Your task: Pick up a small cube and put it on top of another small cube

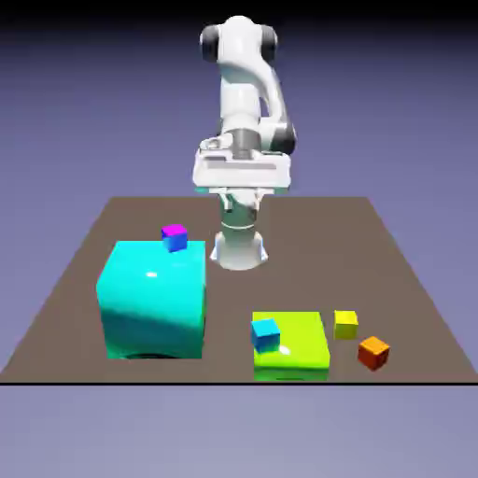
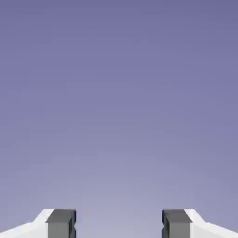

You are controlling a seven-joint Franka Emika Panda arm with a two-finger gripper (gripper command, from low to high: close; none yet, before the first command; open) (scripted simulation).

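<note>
We take the lime block (image 1: 303, 355) as landmark. Far to its left sits the cyan block (image 1: 154, 299), a purple cube (image 1: 175, 237) on top. A blue cube (image 1: 266, 333) sits on the lime block's left part. Just right: yellow cube (image 1: 346, 323), then orange-red cube (image 1: 373, 352). Behind, the gripper (image 2: 119, 224) hangs high, fingers (image 2: 61, 222) apart, nothing between.

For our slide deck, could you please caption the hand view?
Open gripper, nothing between its fingertips, facing only the plain blue-violet backdrop.

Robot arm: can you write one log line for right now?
gripper: open, empty | orange cube: on table | arm: up, away from cubes
</note>
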